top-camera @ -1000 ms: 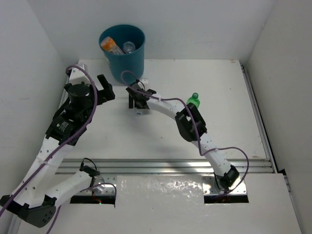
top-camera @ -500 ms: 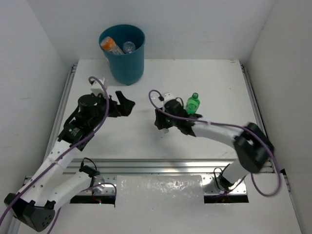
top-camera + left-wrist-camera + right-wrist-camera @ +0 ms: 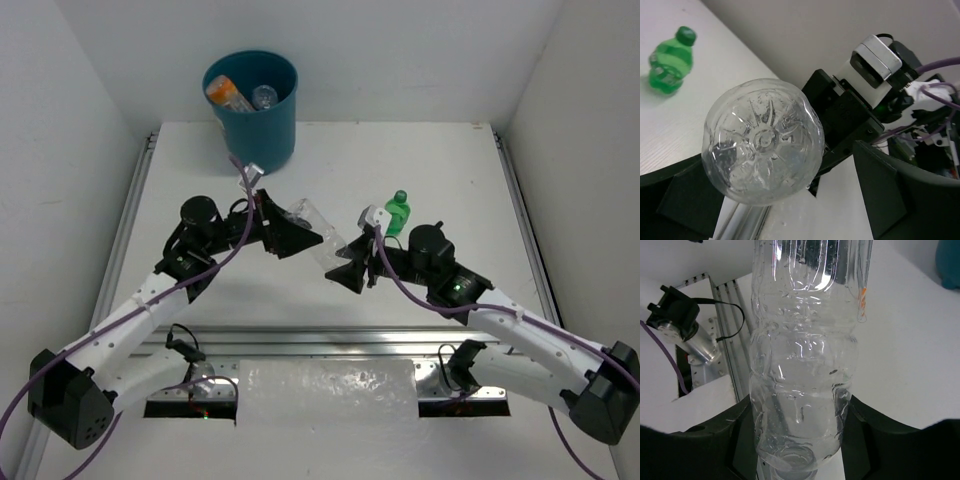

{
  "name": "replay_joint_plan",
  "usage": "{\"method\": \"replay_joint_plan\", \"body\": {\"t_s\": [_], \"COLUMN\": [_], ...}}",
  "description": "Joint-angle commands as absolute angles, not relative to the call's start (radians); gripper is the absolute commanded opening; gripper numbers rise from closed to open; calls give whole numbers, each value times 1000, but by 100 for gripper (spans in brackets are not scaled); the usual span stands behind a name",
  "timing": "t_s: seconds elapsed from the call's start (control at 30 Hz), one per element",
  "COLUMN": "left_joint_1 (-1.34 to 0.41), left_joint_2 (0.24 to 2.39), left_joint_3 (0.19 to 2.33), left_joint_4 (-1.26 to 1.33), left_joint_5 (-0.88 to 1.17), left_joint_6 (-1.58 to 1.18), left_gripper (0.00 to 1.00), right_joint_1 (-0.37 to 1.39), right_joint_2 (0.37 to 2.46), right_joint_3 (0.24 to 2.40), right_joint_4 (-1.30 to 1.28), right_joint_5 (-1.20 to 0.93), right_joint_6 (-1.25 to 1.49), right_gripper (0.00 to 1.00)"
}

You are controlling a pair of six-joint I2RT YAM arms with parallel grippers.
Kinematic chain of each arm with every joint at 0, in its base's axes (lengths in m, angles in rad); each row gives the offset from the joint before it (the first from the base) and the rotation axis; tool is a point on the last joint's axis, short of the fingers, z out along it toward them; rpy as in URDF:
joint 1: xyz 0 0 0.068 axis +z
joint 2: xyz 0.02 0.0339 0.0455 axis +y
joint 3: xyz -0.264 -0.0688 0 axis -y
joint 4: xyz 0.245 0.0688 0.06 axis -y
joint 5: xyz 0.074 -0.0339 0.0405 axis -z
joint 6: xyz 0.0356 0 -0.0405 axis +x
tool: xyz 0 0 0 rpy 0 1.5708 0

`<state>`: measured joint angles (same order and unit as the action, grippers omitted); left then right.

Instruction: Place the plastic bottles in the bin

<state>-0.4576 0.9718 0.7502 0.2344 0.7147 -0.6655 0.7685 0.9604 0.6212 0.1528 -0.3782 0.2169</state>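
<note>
Top external view: the round teal bin [image 3: 262, 135] stands at the far edge of the table [image 3: 450, 180], tapering downward, with an orange-labelled bottle [image 3: 226, 93] and a second bottle [image 3: 264, 96] inside. Nearer, the left gripper [image 3: 300, 236] has its jaws spread wide around the base end of a clear bottle [image 3: 322, 238], apparently not touching it. That bottle is in the air between both grippers. It is thin, ribbed, transparent plastic with a star-moulded base [image 3: 762, 147] and droplets inside. The right gripper [image 3: 345, 272] pinches its neck end, black fingers [image 3: 865, 425] pressed on both sides. Just right, a short green bottle [image 3: 397, 213] stands upright on the matte white table, capped.
</note>
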Motion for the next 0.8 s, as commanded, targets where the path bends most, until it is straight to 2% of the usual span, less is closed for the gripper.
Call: {"method": "replay_joint_plan", "body": {"t_s": [0.0,0.03,0.1,0.13,0.17,0.2,0.23,0.27,0.3,0.33,0.37,0.4,0.43,0.47,0.53,0.6,0.63,0.77], "left_joint_1": [-500,-503,-505,-503,-503,-503,-503,-503,-503,-503,-502,-497,-491,-459,-407,-283,-218,-134], "left_joint_2": [997,1005,1025,1034,1045,1063,1071,1078,1092,1098,1101,1109,1120,1158,1209,1308,1401,1641], "left_joint_3": [750,752,761,768,779,807,822,840,892,923,960,1050,1105,1241,1441,1559,1692,1980], "left_joint_4": [434,430,405,390,350,328,296,279,253,185,143,85,-48,-175,-256,-313,-339,-354], "left_joint_5": [805,798,785,779,764,755,743,708,681,643,523,437,250,75,-58,-93,-110,-204], "left_joint_6": [-738,-736,-726,-718,-698,-689,-680,-661,-647,-634,-605,-588,-557,-536,-523,-512,-505,-402], "left_gripper": [100,98,83,72,41,29,22,7,0,0,0,0,0,0,0,0,0,0], "right_joint_1": [770,770,770,772,770,770,770,770,770,770,770,770,769,769,770,769,770,770], "right_joint_2": [914,907,887,882,877,870,870,868,862,858,850,824,810,775,744,707,698,644], "right_joint_3": [621,618,612,611,607,607,607,607,606,606,604,601,601,606,615,632,640,653], "right_joint_4": [184,195,199,199,199,198,189,183,178,163,153,126,108,59,11,-64,-83,-158], "right_joint_5": [-466,-486,-489,-494,-494,-495,-500,-503,-503,-496,-467,-368,-307,-190,-94,-33,-31,-61], "right_joint_6": [189,190,196,196,195,190,187,181,179,176,190,198,204,231,245,261,268,290], "right_gripper": [9,10,11,11,11,12,12,12,14,29,46,94,99,99,99,99,99,99]}}
